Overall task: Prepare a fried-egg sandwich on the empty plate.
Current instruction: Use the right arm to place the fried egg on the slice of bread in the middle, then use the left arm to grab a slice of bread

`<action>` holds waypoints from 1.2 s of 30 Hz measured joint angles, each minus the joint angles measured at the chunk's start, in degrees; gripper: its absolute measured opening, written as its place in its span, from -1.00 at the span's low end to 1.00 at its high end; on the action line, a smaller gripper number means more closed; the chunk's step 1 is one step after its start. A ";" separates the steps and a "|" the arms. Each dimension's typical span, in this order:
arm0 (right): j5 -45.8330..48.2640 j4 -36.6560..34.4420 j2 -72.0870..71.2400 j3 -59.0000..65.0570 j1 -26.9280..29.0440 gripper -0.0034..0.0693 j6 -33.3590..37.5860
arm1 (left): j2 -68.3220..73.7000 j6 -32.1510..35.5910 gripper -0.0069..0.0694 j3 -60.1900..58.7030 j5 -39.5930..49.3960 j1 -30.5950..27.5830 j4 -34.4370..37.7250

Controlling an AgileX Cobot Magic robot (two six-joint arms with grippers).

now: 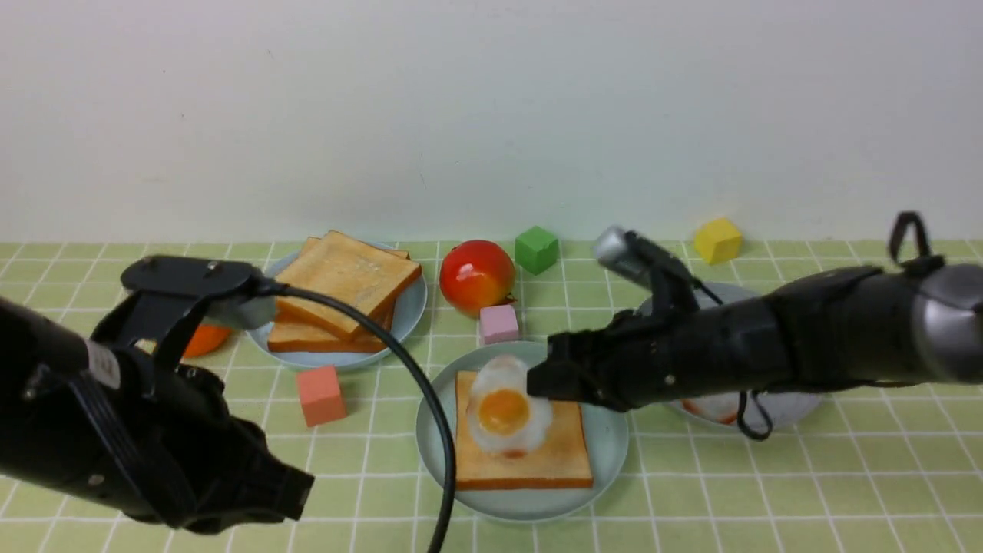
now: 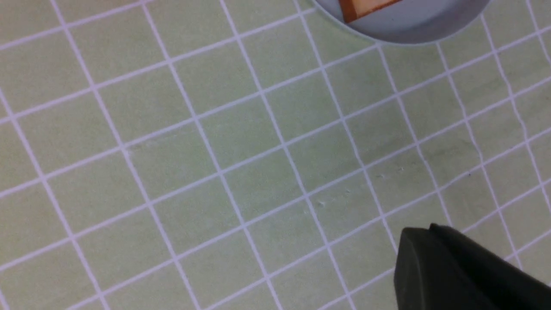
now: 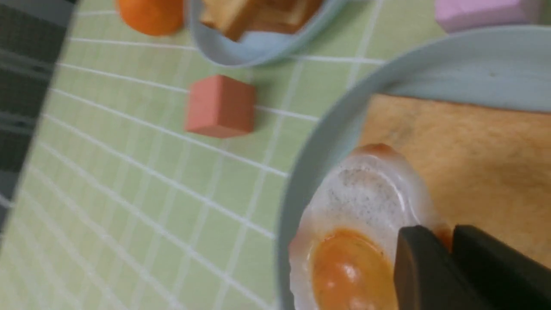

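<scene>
Right, my right gripper (image 3: 445,239) has the fried egg (image 1: 505,415) pinched by its edge, the yolk hanging to one side of the jaws, with the toast slice (image 1: 564,453) beneath them on the pale teal-green plate (image 1: 522,508). I judge the egg light, slick and floppy; rim holds suit it. My left gripper (image 1: 296,499) is closed on nothing, well apart from that plate.
</scene>
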State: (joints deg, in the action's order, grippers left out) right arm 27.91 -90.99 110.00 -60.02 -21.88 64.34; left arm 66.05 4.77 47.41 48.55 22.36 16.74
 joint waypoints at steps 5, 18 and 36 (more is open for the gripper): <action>-6.53 -0.73 2.76 0.00 -0.36 -0.50 0.28 | 0.00 -0.04 -0.76 -0.70 -1.10 0.00 0.13; 1.81 4.81 -14.80 -1.35 5.31 0.59 10.85 | 2.93 -0.04 -0.73 -0.77 -17.55 0.00 0.31; 24.08 62.20 -29.31 -15.08 -0.98 0.58 -40.51 | 34.36 10.01 -0.84 23.23 -8.19 -23.71 25.88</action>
State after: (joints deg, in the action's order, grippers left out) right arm 51.99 -28.79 80.69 -75.10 -22.86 23.83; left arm 100.41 14.78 70.64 40.37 -1.35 42.62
